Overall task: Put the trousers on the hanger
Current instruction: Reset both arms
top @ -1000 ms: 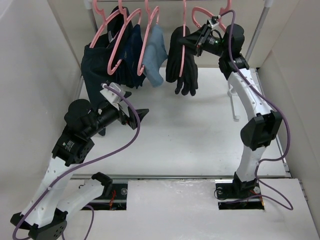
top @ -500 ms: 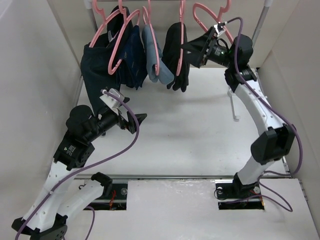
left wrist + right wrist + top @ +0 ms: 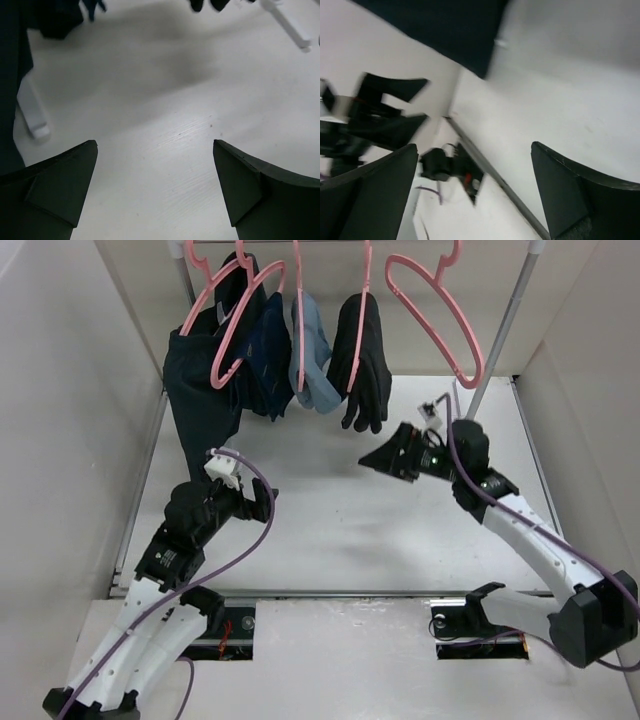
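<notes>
Both my jaws gape empty; the trousers (image 3: 362, 360) hang lengthwise down off their hanger (image 3: 367, 265), beyond my nearer left arm.

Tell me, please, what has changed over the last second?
The right gripper opened, let go of the empty rightmost hanger, and drew back down over the table. The left gripper, open, pulled back towards its base. The trousers, navy garment and light blue cloth stayed hanging.

white table (image 3: 340, 535), pale walls (image 3: 60, 390), rack pole (image 3: 507, 330)
</notes>
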`<state>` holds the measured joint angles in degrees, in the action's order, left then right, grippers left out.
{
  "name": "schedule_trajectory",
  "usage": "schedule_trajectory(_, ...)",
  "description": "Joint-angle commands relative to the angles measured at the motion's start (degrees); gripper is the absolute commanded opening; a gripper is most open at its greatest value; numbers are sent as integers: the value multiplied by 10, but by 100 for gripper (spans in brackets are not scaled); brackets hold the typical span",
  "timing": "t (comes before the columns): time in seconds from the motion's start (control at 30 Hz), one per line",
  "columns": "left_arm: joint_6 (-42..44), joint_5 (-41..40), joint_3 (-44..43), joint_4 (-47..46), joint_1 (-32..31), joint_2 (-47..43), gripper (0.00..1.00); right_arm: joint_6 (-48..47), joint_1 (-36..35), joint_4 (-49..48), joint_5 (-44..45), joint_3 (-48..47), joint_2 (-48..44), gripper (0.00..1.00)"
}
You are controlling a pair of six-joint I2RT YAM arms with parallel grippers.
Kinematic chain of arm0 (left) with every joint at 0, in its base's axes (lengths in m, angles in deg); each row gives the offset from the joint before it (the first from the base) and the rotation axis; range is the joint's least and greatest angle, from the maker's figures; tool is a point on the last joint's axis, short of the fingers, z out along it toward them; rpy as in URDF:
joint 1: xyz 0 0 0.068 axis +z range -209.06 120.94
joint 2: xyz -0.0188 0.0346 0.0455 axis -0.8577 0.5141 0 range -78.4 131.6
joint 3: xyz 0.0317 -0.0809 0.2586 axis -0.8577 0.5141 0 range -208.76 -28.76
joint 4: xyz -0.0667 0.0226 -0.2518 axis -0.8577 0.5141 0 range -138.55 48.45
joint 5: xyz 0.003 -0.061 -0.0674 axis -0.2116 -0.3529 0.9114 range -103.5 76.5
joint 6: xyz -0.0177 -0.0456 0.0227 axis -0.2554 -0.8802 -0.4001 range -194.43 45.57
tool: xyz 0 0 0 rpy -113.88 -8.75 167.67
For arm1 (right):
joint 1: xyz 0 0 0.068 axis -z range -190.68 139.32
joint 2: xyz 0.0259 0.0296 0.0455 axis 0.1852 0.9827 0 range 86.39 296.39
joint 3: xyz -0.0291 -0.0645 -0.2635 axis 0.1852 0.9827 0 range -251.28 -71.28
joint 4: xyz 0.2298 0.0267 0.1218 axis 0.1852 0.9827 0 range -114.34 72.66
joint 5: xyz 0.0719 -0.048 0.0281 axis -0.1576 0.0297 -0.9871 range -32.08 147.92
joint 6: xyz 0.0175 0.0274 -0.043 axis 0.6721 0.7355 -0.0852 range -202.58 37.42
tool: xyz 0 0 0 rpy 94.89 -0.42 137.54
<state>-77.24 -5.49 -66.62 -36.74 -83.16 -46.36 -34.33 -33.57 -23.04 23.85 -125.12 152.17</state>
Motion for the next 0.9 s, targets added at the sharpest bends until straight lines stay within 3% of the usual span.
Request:
schedule_trajectory(0.0,-60,-80,16,-53,11,-11,100,-55,9,30,78,92,-35,99)
schedule_trajectory(0.17,-70,-196,102,-128,21,-16,100,-76,84,30,103,191,-75,99)
schedule_trajectory(0.3,-84,-263,136,-170,21,-28,100,-98,138,36,138,214,-117,99)
schedule_trajectory(0.47,-77,-254,144,-168,47,-33,100,-123,185,69,189,214,-137,99)
schedule_trajectory(0.87,-65,-233,149,-162,93,-50,100,-174,196,136,241,171,-131,99)
